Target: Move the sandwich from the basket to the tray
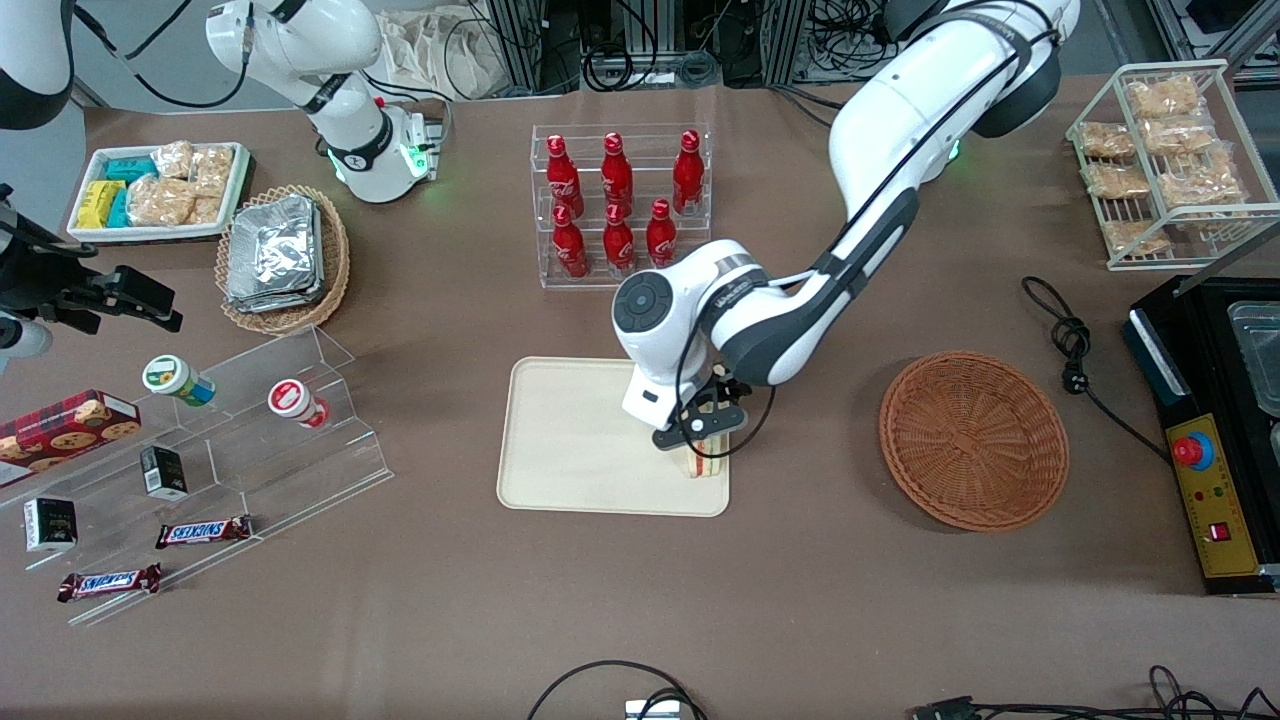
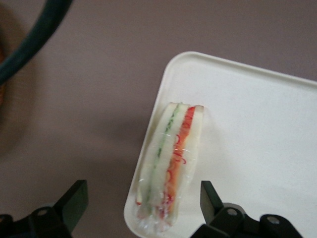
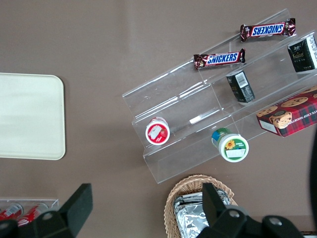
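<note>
Sandwich [image 2: 171,161] rests on tray [image 1: 560,440], basket [image 1: 973,438] empty.
Gripper [image 1: 703,440] hovers above, jaws spread, released; the wrapped wedge looks light and squashy, best pinched gently across its bread faces.

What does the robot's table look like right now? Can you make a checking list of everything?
Surface: brown table, flat.
Job's things: sandwich lies on the tray, by the rim; basket holds nothing.
Clutter: red bottles in a clear rack, chocolate bars on clear steps, foil packets in a tan basket.
Grippers: tool open, just above the sandwich, fingers either side, not touching.
Cables: black cord beside the basket.
Surroundings: wire rack of bagged snacks.
</note>
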